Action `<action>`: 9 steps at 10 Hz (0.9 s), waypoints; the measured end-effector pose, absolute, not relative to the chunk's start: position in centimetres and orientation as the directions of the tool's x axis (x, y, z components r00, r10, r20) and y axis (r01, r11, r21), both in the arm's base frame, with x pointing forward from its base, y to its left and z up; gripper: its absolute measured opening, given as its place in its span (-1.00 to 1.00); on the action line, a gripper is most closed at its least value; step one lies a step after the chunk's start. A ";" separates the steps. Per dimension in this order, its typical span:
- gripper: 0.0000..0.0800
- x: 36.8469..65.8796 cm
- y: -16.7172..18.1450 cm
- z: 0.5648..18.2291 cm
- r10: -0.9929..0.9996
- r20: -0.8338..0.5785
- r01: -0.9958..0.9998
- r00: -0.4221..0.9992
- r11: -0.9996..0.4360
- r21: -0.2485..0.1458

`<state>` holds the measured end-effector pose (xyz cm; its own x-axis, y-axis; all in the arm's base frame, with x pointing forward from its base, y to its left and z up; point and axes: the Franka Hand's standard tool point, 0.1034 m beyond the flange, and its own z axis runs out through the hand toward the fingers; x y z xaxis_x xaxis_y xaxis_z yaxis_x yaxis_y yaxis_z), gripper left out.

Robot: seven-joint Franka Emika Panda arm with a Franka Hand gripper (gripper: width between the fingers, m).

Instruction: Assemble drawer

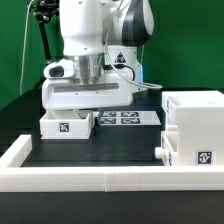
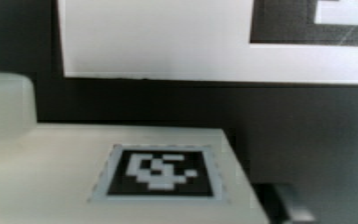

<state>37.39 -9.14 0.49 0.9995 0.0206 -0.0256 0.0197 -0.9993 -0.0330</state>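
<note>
A small white drawer tray point(image 1: 66, 126) with a marker tag lies on the black table at the exterior view's left. My gripper point(image 1: 82, 113) is lowered right over it, and its fingertips are mostly hidden behind the tray's wall. In the wrist view the tray's tagged face point(image 2: 158, 172) fills the lower part. One dark finger point(image 2: 286, 200) stands just beside the tray's edge with a thin gap, and the other finger is hidden. The tall hollow white box point(image 1: 197, 125) stands at the right with a knobbed tray point(image 1: 166, 150) at its left side.
The marker board point(image 1: 122, 118) lies flat behind the small tray and also shows in the wrist view point(image 2: 158, 40). A low white wall point(image 1: 90, 180) edges the table's front. A green backdrop stands behind.
</note>
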 end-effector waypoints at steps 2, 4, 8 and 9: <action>-0.90 37.4 -9.1 0.5 0.021 -0.025 0.020 0.999 -0.999 -0.033; -0.90 37.4 -9.1 0.5 0.021 -0.025 0.020 0.999 -0.999 -0.033; -0.90 37.4 -9.1 0.5 0.021 -0.025 0.020 0.999 -0.999 -0.033; -0.89 37.4 -9.1 0.5 0.021 -0.025 0.020 0.999 -0.999 -0.033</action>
<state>37.43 -9.15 0.51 0.9995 0.0206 -0.0248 0.0198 -0.9993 -0.0328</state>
